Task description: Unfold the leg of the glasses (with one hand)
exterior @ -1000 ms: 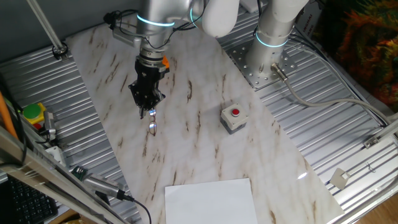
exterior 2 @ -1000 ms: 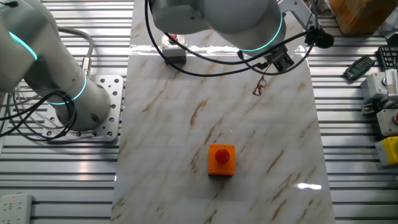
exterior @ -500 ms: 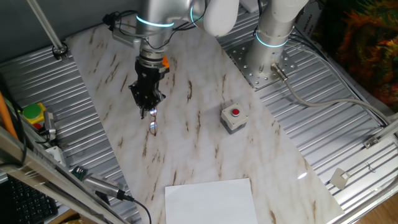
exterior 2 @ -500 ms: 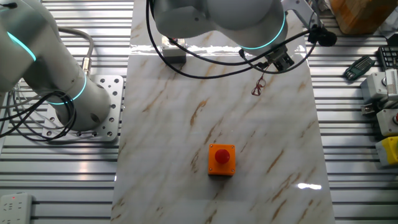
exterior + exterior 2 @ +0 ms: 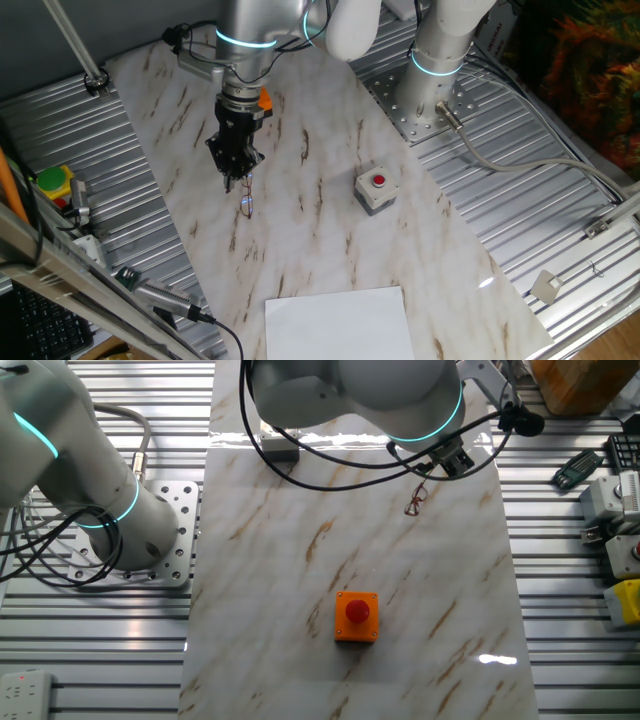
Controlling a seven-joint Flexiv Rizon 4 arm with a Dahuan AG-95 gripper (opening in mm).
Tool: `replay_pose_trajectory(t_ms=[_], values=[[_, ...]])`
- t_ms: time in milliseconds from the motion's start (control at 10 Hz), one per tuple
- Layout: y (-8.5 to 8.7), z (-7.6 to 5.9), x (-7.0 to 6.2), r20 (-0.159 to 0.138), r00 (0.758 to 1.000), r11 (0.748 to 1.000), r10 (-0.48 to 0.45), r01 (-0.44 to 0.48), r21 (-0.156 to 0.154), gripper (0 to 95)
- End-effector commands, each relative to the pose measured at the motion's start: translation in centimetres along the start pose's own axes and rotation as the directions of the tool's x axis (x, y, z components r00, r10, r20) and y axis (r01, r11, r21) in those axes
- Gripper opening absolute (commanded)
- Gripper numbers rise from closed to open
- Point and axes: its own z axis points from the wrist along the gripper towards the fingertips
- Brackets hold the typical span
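Where the marbled worktop (image 5: 330, 240) runs nearest the camera in one fixed view, we see a white sheet of paper (image 5: 338, 322) at its front edge; farther in sits a grey button box (image 5: 373, 189) with a red button, which the other fixed view shows with an orange face. Beyond these, the glasses (image 5: 246, 203) hang from the hand (image 5: 237, 178), their lower lens close to the worktop; whether it touches the surface we cannot tell. The hand's fingers appear closed narrowly on the upper end of the thin wire, which we take to be the leg (image 5: 421, 488), though the frames are too small to confirm the contact. We judge that gripping the leg alone lets the weight of the frame swing the hinge open, which would suit a one-handed unfolding; how far the hinge has opened we cannot resolve.

The worktop is a pale slab with brown veining, laid over ribbed aluminium rails (image 5: 560, 230). Behind the hand stands the arm's white base (image 5: 437, 60) on a perforated mounting plate (image 5: 415, 105), with grey cables (image 5: 520, 165) trailing across the rails. At the edges lie a yellow box with a green button (image 5: 52, 183), a white power strip (image 5: 25, 688) and small fittings. Bright fabric (image 5: 590, 60) fills the far corner of the room.
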Motion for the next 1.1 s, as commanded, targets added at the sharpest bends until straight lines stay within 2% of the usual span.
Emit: replay_pose_trajectory(t_ms=[100,1100], values=[[0.14,-0.20,0.01,0.004,1.000,1.000,0.001,-0.001,-0.002,0.0],[0.25,-0.42,-0.09,0.011,1.000,1.000,0.002,-0.002,-0.003,0.0]])
